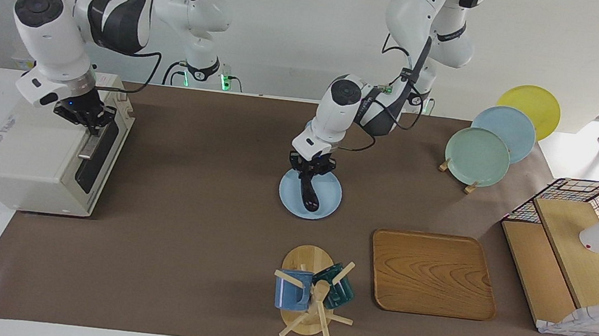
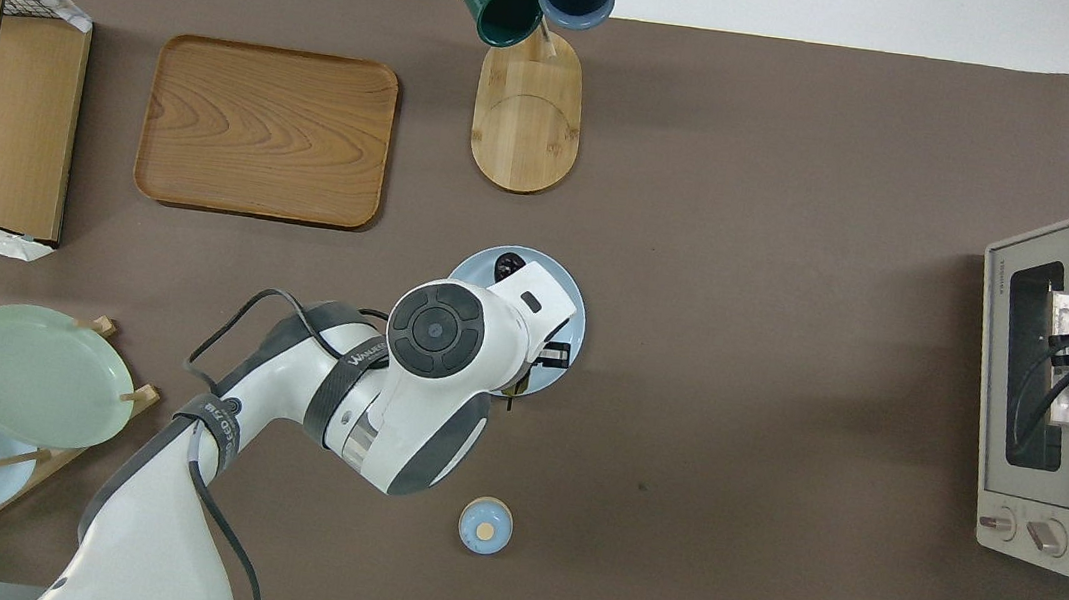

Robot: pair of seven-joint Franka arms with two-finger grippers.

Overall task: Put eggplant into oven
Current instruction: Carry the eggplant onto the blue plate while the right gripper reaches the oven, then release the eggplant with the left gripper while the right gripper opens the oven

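Note:
The dark purple eggplant lies on a light blue plate in the middle of the table. My left gripper is down at the eggplant's end nearer to the robots. In the overhead view the left hand covers most of the plate, and only the eggplant's tip shows. The cream-white oven stands at the right arm's end of the table with its door closed. My right gripper is at the bar handle on the door's top edge. The oven also shows in the overhead view.
A wooden tray and a mug tree with a blue and a green mug lie farther from the robots than the plate. A plate rack and a wire-sided wooden shelf stand at the left arm's end. A small blue round lid lies nearer to the robots.

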